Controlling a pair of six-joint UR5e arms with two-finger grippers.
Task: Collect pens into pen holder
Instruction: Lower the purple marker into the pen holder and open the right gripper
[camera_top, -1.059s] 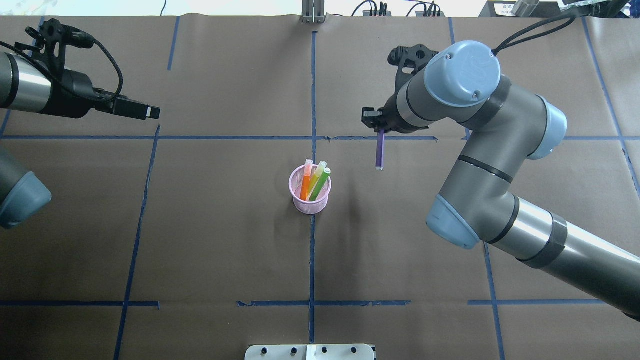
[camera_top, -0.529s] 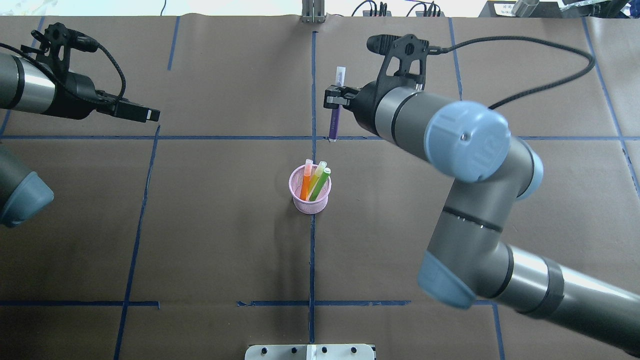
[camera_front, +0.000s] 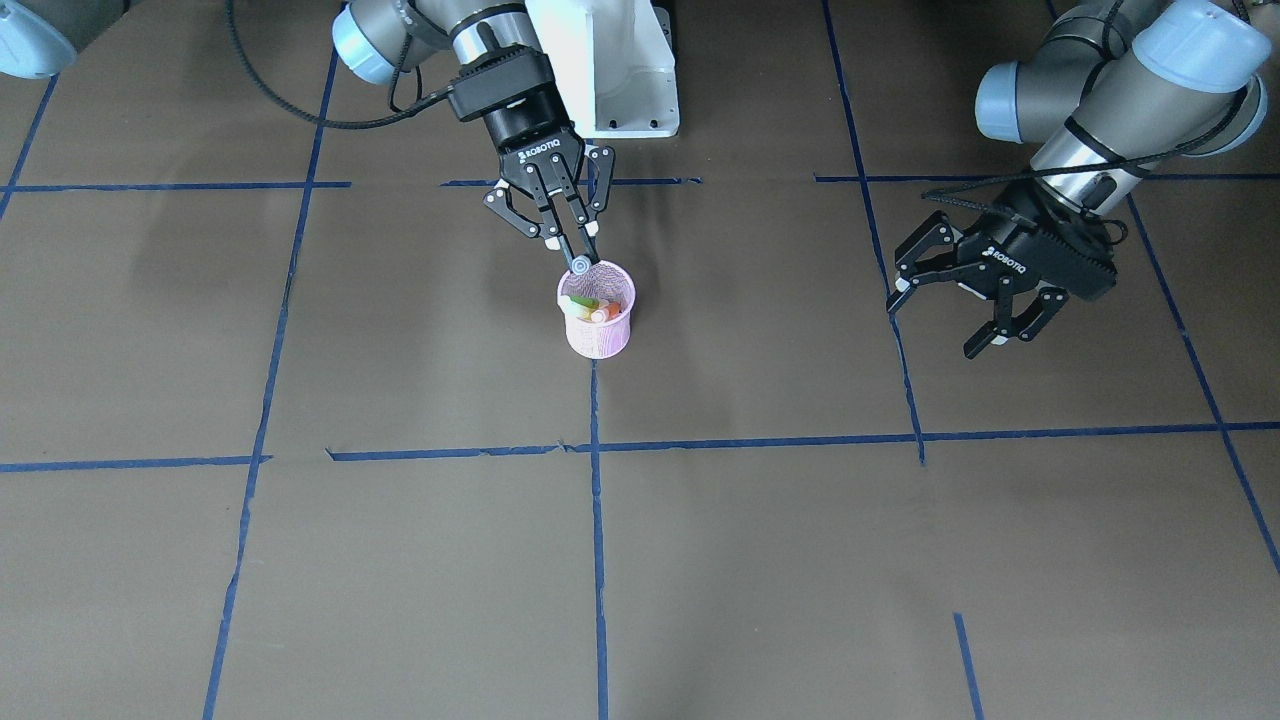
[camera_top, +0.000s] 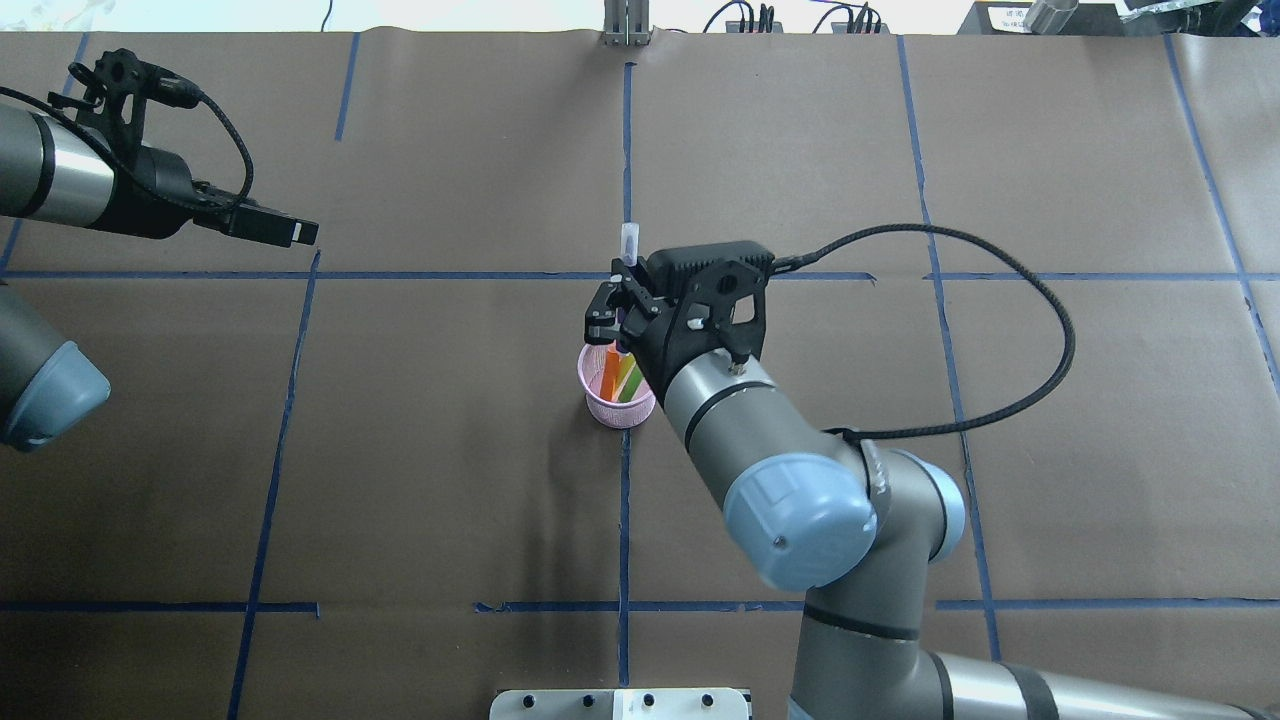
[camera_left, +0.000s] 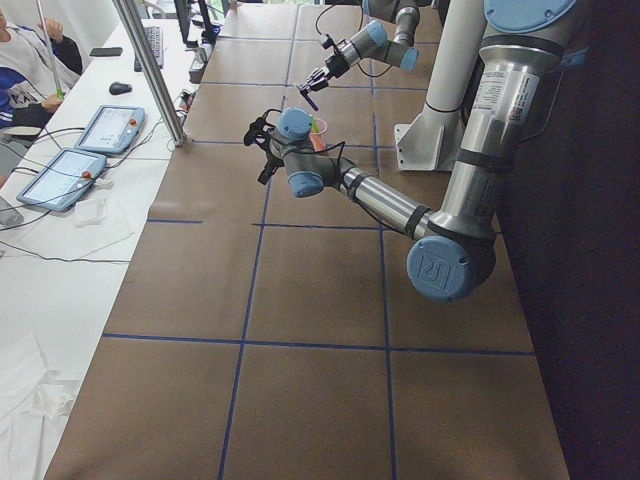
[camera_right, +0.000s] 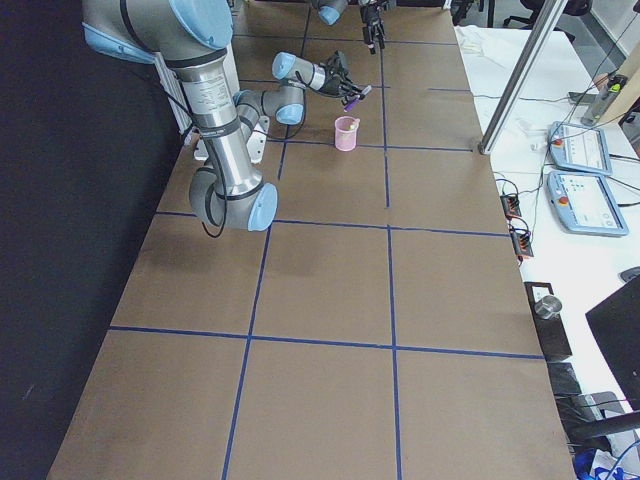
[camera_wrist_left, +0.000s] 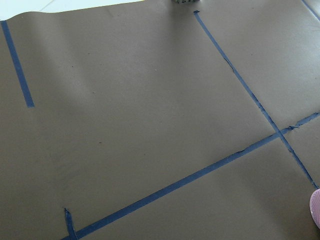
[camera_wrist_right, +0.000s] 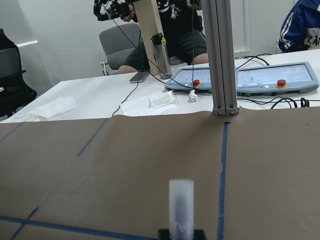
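Brown paper table (camera_top: 420, 480) with blue tape (camera_top: 624, 520) lines, read from the robot's side outward: pen holder (camera_top: 615, 410) stands upright at the centre line, with the orange pen (camera_top: 611, 372) and light green pen (camera_top: 632, 385) already inside. Right gripper (camera_front: 578, 258) is clamped on the purple pen (camera_top: 629, 243), held tilted over the holder; whether its lower tip has entered cannot be told. Left gripper (camera_front: 935, 322) hangs well apart, fingers spread, empty. Judgement: nearly complete; lowering and release of this last pen remain
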